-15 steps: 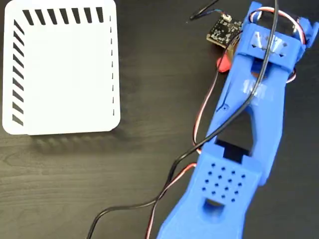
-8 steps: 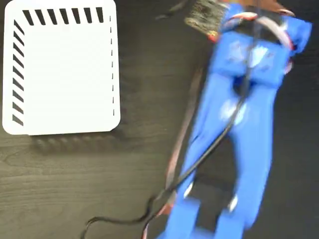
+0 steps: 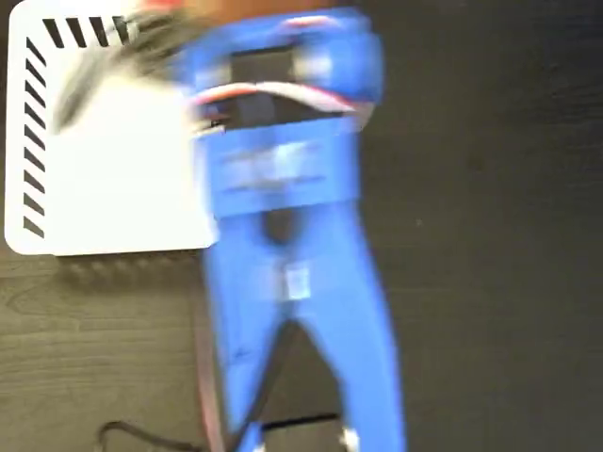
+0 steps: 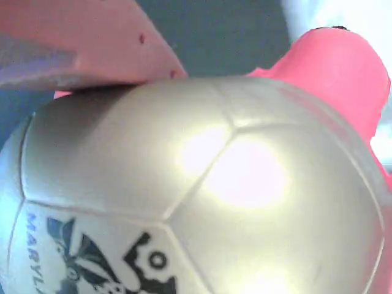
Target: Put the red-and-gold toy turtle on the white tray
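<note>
In the fixed view, the blue arm point(image 3: 283, 235) is smeared by motion blur and reaches up the frame from the bottom edge, its far end lying over the right-hand edge of the white tray point(image 3: 113, 160). The tray sits in the upper left corner on the dark table point(image 3: 490, 235), and the part of it not covered by the arm shows nothing resting on it; black diagonal stripes run along its top and left edges. The gripper itself is lost in the blur at the top of the frame, so this view shows neither its jaws nor what they carry; only a faint reddish streak at the very top edge hints at the toy, too smeared to be sure of. In the wrist view, the red-and-gold toy turtle point(image 4: 202, 184) fills almost the whole picture, its shiny domed shell right up against the camera, with a black printed logo at the lower left and a coral-red part, seemingly the head, poking out to the upper right. A pale pinkish finger point(image 4: 86, 43) lies across the top left and touches the shell's edge, so the gripper appears to be clamped on the turtle, though the opposite finger is hidden. A bright white patch shows behind the toy at the upper right corner; it may be the tray, but is too washed out to tell. The coming move seems to turn on the held toy being carried further left until it hangs over the bare middle of the tray, not its right edge.
</note>
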`<state>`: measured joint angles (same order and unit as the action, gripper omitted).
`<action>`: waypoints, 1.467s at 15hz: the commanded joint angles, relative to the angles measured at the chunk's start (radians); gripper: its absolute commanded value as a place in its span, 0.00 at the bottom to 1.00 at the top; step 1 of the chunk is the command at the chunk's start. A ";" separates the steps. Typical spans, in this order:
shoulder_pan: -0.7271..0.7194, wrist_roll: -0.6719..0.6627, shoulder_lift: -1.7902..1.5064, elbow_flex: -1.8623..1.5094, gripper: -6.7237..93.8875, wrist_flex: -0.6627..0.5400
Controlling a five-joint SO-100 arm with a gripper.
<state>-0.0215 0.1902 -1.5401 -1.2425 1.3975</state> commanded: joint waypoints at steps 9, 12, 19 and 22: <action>-0.281 0.115 0.163 -0.032 0.06 -0.034; -0.279 0.120 0.190 -0.014 0.06 -0.035; -0.255 0.126 0.336 0.120 0.06 -0.006; -0.253 0.123 0.342 0.124 0.13 -0.021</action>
<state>-0.2623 0.3068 -1.1490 -1.1888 1.3744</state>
